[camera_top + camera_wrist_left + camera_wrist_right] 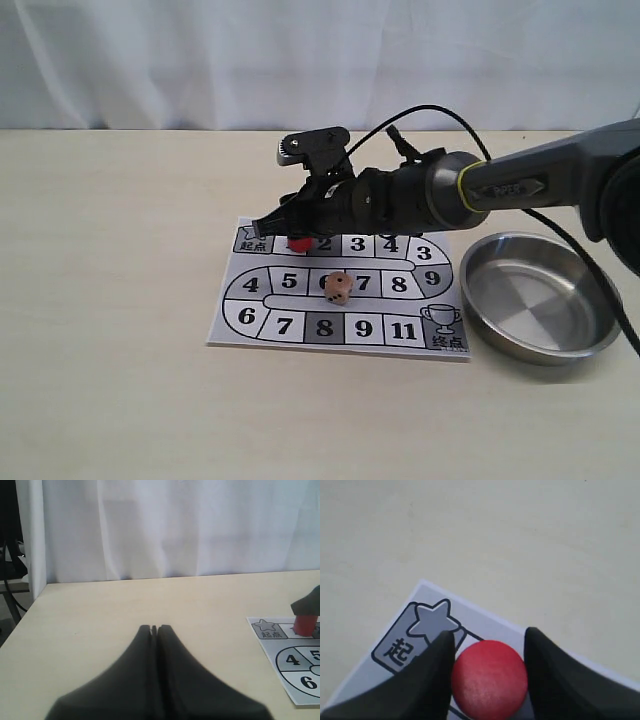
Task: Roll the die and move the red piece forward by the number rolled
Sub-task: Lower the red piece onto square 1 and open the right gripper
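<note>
The red piece [489,679] stands on the first square of the paper game board [222,338], beside the star start square [432,621]. My right gripper [489,634] reaches in from the right, and its black fingers press both sides of the piece. In the exterior view the red piece [298,243] shows just under the right gripper [291,238]. The tan die [338,288] rests on the board's middle row over square 6, apart from the gripper. My left gripper [154,628] is shut and empty above bare table, left of the board [295,680] and red piece [304,624].
A shallow steel bowl [478,300] sits on the table just right of the board. The right arm and its cable span the board's upper part. A white curtain hangs behind the table's far edge.
</note>
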Available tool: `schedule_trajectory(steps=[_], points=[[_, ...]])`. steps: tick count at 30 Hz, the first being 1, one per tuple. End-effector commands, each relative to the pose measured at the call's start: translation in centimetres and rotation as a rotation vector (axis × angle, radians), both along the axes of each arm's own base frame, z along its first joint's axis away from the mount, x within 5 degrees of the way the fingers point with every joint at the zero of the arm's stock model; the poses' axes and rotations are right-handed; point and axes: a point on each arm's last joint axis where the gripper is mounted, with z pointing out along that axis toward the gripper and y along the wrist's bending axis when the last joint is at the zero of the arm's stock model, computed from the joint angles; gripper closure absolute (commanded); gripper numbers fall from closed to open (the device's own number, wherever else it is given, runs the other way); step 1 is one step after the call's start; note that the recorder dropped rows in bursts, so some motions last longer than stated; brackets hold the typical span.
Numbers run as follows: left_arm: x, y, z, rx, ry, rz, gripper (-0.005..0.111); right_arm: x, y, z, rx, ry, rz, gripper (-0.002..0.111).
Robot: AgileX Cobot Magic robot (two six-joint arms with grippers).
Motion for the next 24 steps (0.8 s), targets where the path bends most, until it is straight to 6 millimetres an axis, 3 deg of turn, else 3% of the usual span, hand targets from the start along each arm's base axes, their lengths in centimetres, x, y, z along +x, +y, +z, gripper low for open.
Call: schedule_trajectory(steps=[1,12,24], points=[[0.0,0.0,-0.01,0.001,-0.009,0.0,0.107,-0.33,0.25,-0.61,-0.005,0.026,0.006,0.104],[0.0,0.0,-0.01,0.001,-0.009,0.0,0.107,-0.19,0.25,-0.47,0.0,0.006,0.0,0.101],[0.0,0.0,-0.01,0.001,-0.009,0.0,0.107,-0.08,0.24,-0.37,0.005,-0.01,-0.005,0.06]])
